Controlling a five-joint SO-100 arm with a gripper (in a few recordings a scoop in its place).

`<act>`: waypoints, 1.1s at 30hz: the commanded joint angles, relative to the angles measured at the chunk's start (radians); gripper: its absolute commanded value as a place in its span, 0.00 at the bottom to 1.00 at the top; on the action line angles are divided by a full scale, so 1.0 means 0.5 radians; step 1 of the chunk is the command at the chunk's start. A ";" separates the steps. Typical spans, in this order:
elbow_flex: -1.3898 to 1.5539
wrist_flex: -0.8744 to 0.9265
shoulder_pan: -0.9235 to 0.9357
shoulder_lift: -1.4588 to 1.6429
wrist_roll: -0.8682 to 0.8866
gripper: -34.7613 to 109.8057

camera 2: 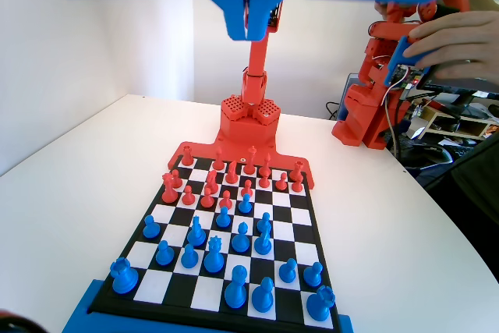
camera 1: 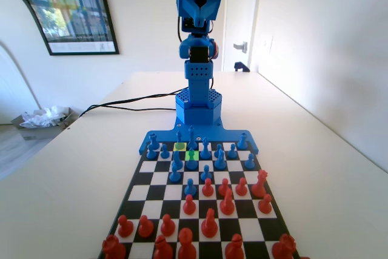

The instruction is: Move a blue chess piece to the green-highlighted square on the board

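The board [camera 1: 159, 178] lies in front of the blue arm's base, with blue pieces at its far end and red pieces at its near end in the fixed view. The green-highlighted square [camera 1: 192, 166] is in the second row from the arm, and it is empty, with a slim blue chess piece [camera 1: 192, 158] just in front of it. My gripper [camera 1: 201, 13] is raised high above the base, well clear of every piece. In the wrist view its jaws [camera 2: 248, 25] hang together at the top edge, shut and holding nothing, far above the board [camera 2: 292, 232].
A paler yellow square [camera 1: 180, 146] lies in the far row, diagonally next to the green one. Blue pieces crowd around both squares. Red pieces [camera 1: 209, 225] fill the near rows. A black cable [camera 1: 130, 102] runs across the table behind the base.
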 commanded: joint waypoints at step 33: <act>-0.739 0.374 0.448 -1.537 -0.371 0.25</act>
